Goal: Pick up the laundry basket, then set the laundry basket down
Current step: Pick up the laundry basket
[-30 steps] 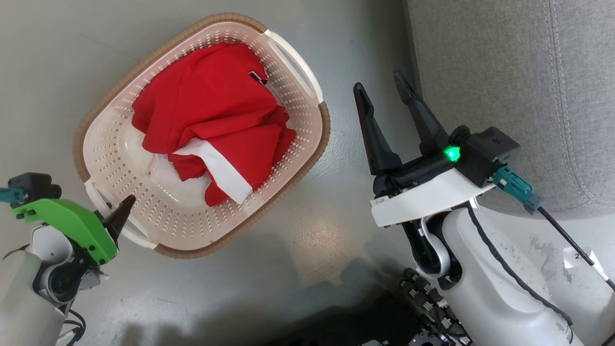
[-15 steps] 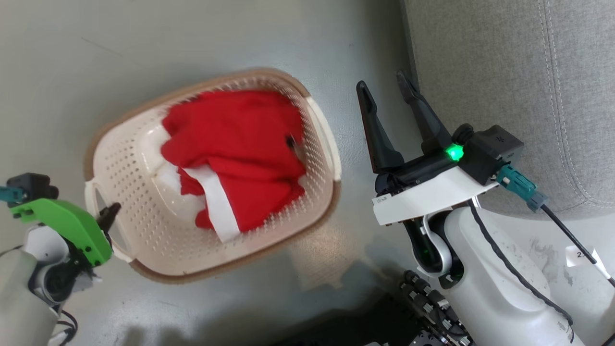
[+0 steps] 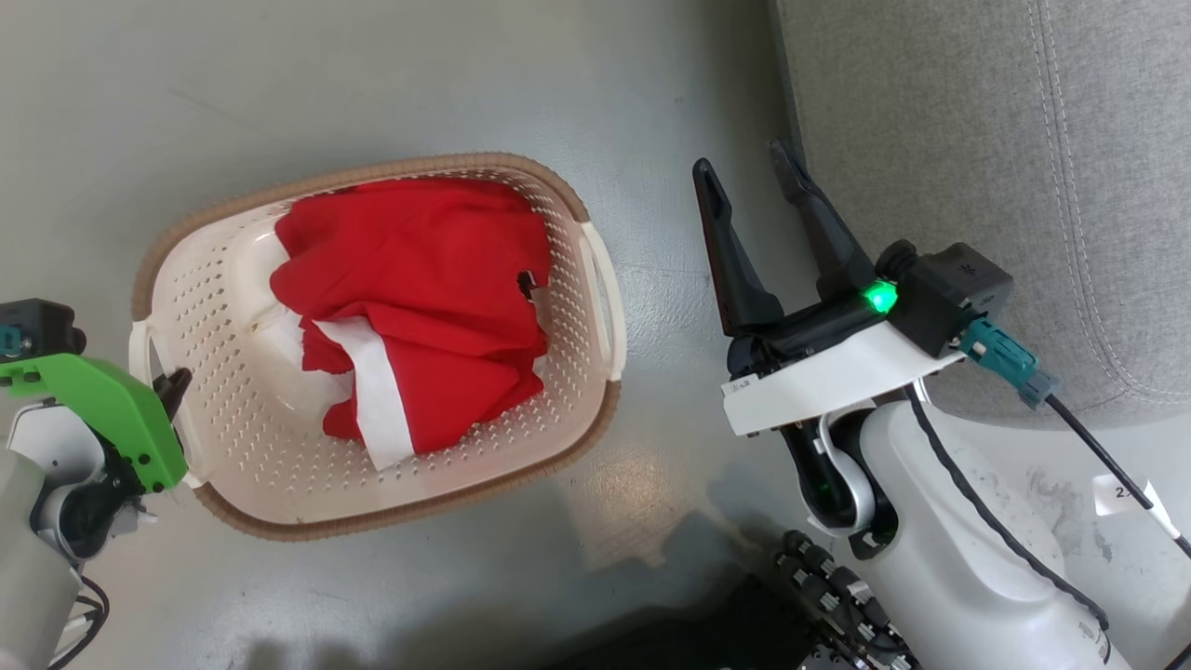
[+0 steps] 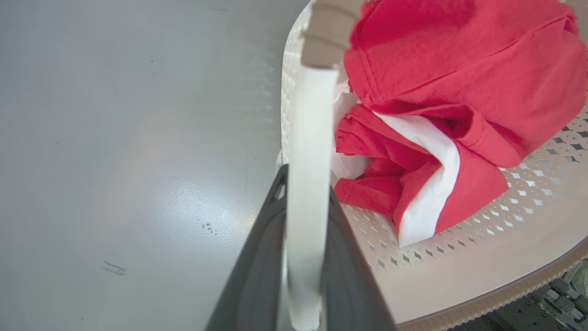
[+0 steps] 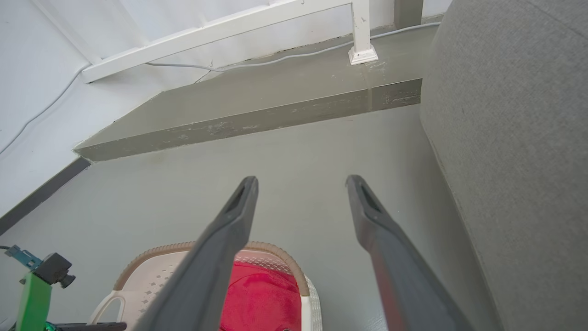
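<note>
1. Clamping the white loop handle of the laundry basket, the left gripper sits at the basket's 9 o'clock.
2. At its 3 o'clock the right gripper hangs, fingers apart, well clear.
3. A red garment lies inside.

Much of laundry basket floor under red garment

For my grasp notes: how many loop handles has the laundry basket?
2. The left handle is clamped in the left gripper; the right handle, on the laundry basket's opposite end, is free.
</note>
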Motion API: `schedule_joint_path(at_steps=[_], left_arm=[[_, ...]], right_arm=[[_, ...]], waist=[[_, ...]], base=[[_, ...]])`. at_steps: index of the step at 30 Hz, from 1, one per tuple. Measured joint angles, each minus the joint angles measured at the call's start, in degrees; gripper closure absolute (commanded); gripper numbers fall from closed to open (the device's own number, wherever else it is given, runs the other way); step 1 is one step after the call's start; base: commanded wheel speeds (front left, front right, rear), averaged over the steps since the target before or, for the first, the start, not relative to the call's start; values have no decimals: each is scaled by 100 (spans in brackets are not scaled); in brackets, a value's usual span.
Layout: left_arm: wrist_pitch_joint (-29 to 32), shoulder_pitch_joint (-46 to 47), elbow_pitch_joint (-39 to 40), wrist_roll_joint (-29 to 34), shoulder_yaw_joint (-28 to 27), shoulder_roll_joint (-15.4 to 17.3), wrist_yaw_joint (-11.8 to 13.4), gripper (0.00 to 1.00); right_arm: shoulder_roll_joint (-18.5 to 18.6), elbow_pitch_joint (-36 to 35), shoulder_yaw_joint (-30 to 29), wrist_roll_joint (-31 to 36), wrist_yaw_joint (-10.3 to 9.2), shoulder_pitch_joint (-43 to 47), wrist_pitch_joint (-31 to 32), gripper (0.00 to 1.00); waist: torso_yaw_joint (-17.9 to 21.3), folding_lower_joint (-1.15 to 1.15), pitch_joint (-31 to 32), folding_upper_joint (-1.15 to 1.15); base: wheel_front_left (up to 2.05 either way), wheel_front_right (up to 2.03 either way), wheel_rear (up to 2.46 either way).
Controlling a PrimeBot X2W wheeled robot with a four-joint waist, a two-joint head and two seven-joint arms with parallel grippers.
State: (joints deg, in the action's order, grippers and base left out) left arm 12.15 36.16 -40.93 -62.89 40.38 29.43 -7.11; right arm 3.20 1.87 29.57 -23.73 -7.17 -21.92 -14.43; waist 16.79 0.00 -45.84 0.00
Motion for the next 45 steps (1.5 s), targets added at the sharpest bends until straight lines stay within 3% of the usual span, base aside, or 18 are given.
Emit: schedule_joint_path(at_steps=[23,30,31,32,33,34,45], left_arm=[[471,508,-709,-220,-23,-502,15,100],[498,609,-866,-252,-29,-522,15,100],[498,609,-881,-250,-29,-520,15,96],[498,610,-894,-252,-30,-520,15,67],[497,612,-894,-252,-34,-526,8,44],[495,626,-894,-253,-45,-541,4,0],[486,734,-1091,-290,-46,-693,0,0]], right_arm=[[0,48,56,-44,0,14,0,0],[0,57,69,-48,0,15,0,0],[0,59,69,-51,0,15,0,0],[0,60,69,-54,0,15,0,0],[-1,62,69,-54,0,15,0,0],[-1,63,69,-54,0,15,0,0],[0,162,65,-57,0,15,0,0]], waist=[[101,0,104,0],[112,0,101,0],[112,0,99,0],[112,0,97,0],[111,0,96,0],[110,0,96,0],[91,0,202,0]], base=[[0,0,0],[0,0,0],[0,0,0],[0,0,0],[0,0,0],[0,0,0],[0,0,0]])
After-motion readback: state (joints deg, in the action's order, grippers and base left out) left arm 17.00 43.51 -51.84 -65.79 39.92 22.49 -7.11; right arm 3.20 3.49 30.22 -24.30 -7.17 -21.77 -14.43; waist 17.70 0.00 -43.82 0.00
